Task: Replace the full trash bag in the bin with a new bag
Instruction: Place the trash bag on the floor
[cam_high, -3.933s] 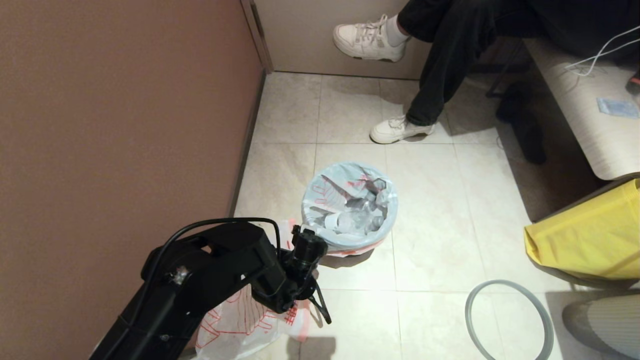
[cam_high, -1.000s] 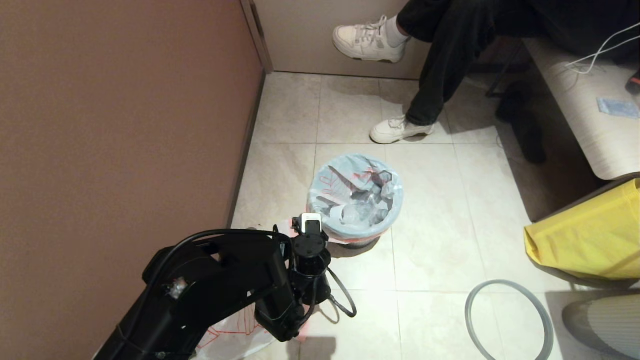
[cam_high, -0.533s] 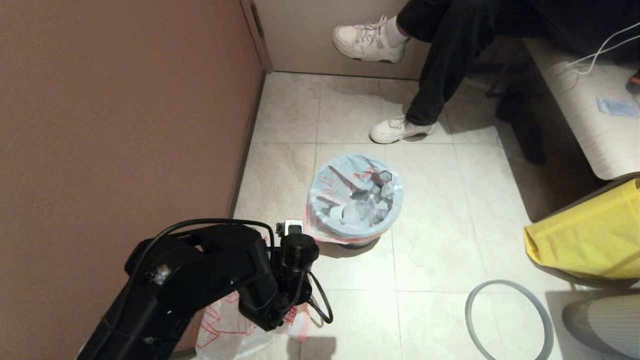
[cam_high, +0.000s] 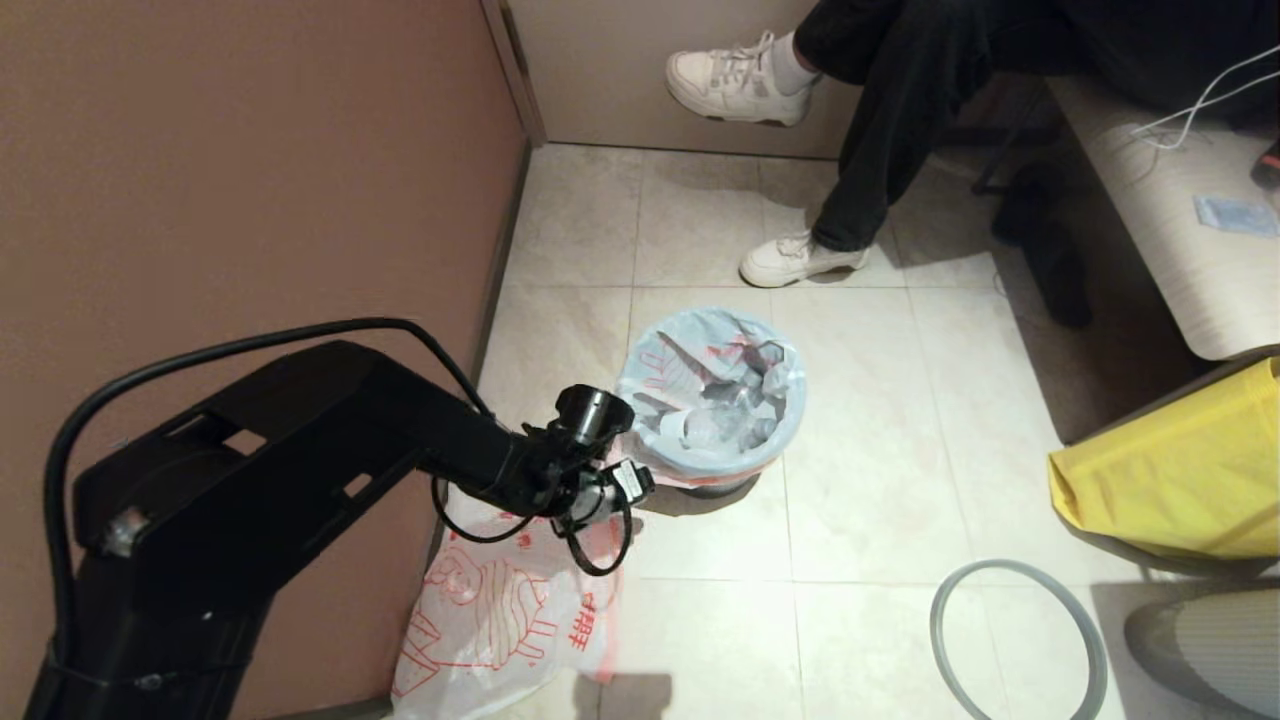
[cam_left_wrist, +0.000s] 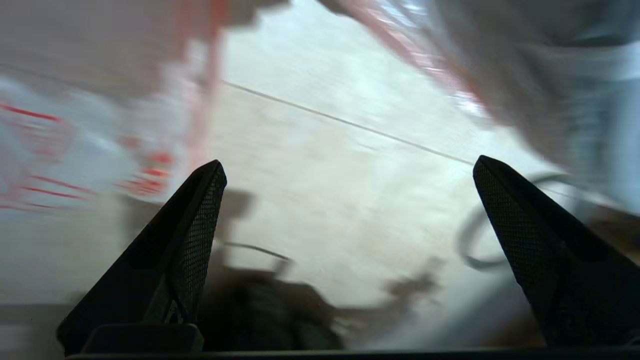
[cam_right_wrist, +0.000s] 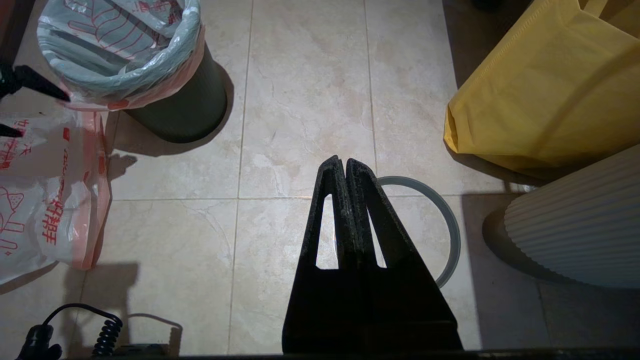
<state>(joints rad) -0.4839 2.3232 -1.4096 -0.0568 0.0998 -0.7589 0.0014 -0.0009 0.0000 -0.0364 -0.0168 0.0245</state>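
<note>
The bin (cam_high: 716, 486) is small, round and dark, standing on the tiled floor; its dark wall (cam_right_wrist: 186, 107) shows under the bag's edge. The full trash bag (cam_high: 710, 395) lines it, translucent white with pink-red edges folded over the top, clear bottles inside. My left gripper (cam_left_wrist: 348, 165) is open and empty, low beside the bin's near left side; one black fingertip (cam_right_wrist: 37, 84) lies close to the bag's folded edge (cam_right_wrist: 120, 97). The new bag (cam_high: 500, 620), limp with a red cartoon print, lies on the floor under my left arm. My right gripper (cam_right_wrist: 340, 161) is shut and empty.
A grey ring (cam_high: 1015, 640) lies on the floor at the near right, under my right gripper. A large yellow bag (cam_high: 1180, 470) and a ribbed white thing (cam_right_wrist: 575, 230) stand at the right. A brown wall (cam_high: 250, 200) runs along the left. A seated person's feet (cam_high: 800, 260) are beyond the bin.
My left arm has lifted its elbow and swung it out to the left, the open gripper still by the bin's near left side, uncovering more of the new bag. The bin sits slightly farther away than at first.
</note>
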